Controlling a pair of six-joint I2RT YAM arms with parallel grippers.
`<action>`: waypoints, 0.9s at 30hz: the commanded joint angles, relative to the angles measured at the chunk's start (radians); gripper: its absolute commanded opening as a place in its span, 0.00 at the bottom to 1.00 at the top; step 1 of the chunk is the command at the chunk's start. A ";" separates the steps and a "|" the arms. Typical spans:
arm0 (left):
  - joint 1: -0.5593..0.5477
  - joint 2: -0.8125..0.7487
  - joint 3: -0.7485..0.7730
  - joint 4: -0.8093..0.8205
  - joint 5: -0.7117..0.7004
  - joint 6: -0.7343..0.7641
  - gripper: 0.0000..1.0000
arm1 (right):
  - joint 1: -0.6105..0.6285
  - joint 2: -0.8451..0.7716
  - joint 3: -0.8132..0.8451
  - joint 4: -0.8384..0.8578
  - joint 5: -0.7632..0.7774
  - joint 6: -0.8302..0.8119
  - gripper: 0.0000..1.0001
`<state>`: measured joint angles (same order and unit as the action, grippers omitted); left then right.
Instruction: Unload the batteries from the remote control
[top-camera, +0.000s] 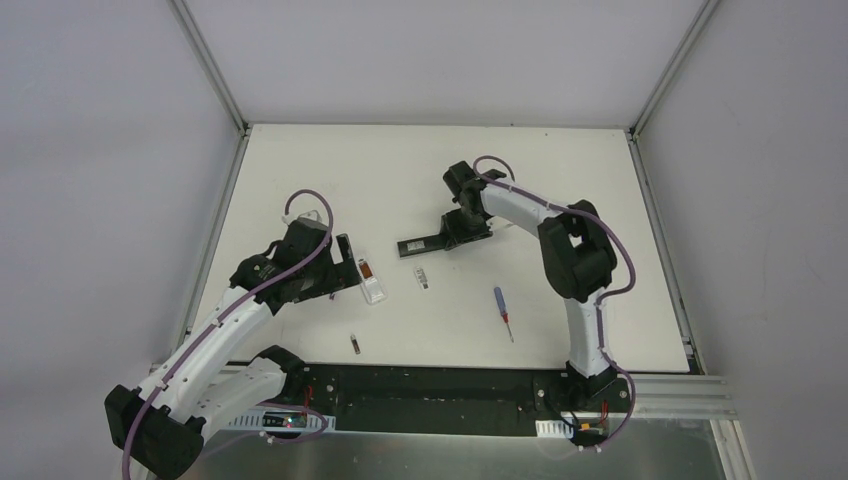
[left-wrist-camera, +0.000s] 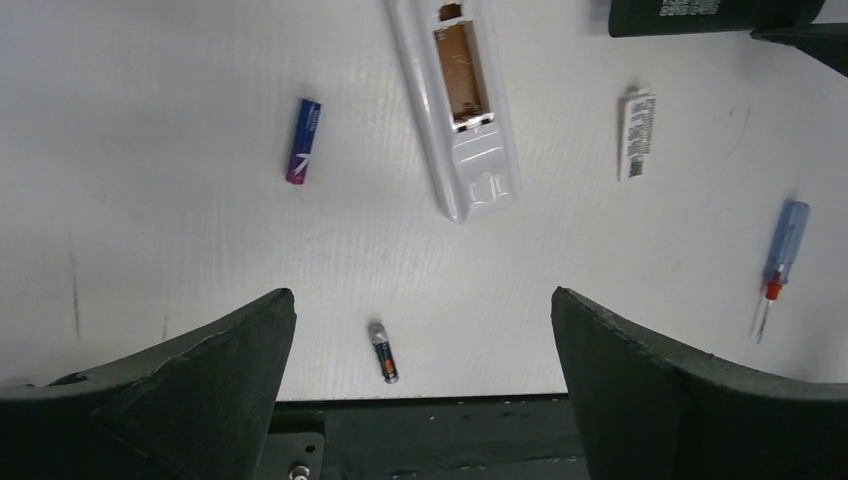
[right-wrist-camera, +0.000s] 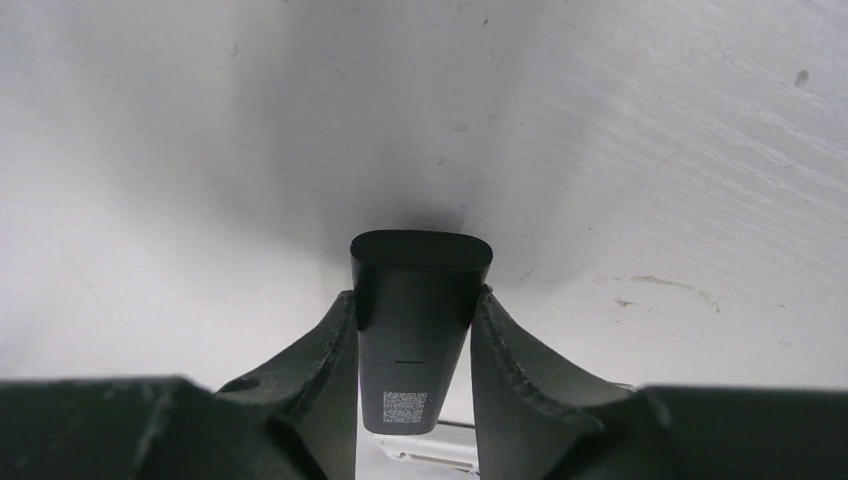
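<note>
A white remote (left-wrist-camera: 460, 110) lies back up with its battery bay open and brownish inside; it also shows in the top view (top-camera: 371, 282). A blue battery (left-wrist-camera: 304, 140) lies to its left. A dark and orange battery (left-wrist-camera: 383, 352) lies near the table's front edge, also seen from above (top-camera: 355, 343). My left gripper (left-wrist-camera: 422, 300) is open and empty, raised above the table beside the white remote (top-camera: 338, 262). My right gripper (right-wrist-camera: 413, 300) is shut on the end of a black remote (right-wrist-camera: 420, 320), which it holds tilted.
A small white battery cover (left-wrist-camera: 636, 133) lies right of the white remote. A blue-handled screwdriver (top-camera: 503, 312) lies at front right. The black base rail (top-camera: 430, 395) runs along the near edge. White walls enclose the table.
</note>
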<state>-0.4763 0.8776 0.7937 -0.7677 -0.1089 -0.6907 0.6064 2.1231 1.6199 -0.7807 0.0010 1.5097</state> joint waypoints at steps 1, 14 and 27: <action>0.007 -0.010 -0.007 0.119 0.117 0.010 0.99 | -0.006 -0.169 -0.058 0.131 -0.008 -0.040 0.00; 0.005 0.109 -0.074 0.619 0.500 -0.018 0.90 | 0.007 -0.475 -0.451 0.335 -0.146 -0.008 0.00; -0.047 0.290 -0.070 0.763 0.565 -0.022 0.79 | 0.013 -0.646 -0.588 0.345 -0.162 0.011 0.00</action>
<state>-0.4915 1.1252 0.7021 -0.0746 0.4194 -0.7162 0.6132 1.5230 1.0462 -0.4568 -0.1257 1.4963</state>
